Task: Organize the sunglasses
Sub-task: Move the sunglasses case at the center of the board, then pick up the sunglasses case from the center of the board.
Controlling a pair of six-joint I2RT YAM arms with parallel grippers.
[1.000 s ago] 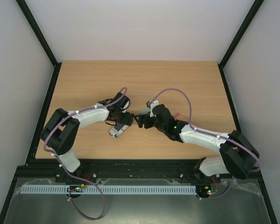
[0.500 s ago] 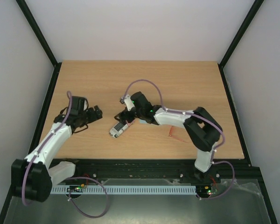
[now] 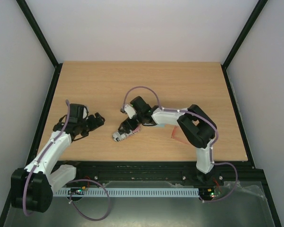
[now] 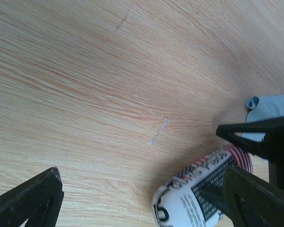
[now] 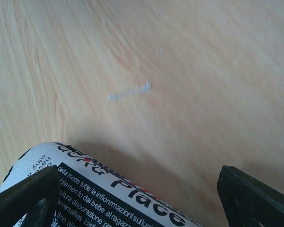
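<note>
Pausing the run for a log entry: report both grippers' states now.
Left gripper: open, empty.
Right gripper: open over the case, gripping nothing.

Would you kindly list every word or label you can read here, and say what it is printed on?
"Place": large letters on the case.
"tutte le informazioni": small print below it.
The case's other print is too small or blurred to read.

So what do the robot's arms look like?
The left arm and right arm both have smooth white shells with chunky black joints. A thin purple cable loops along each. The fingers are black, pointed wedges, and little green lights glow near the bases.
</note>
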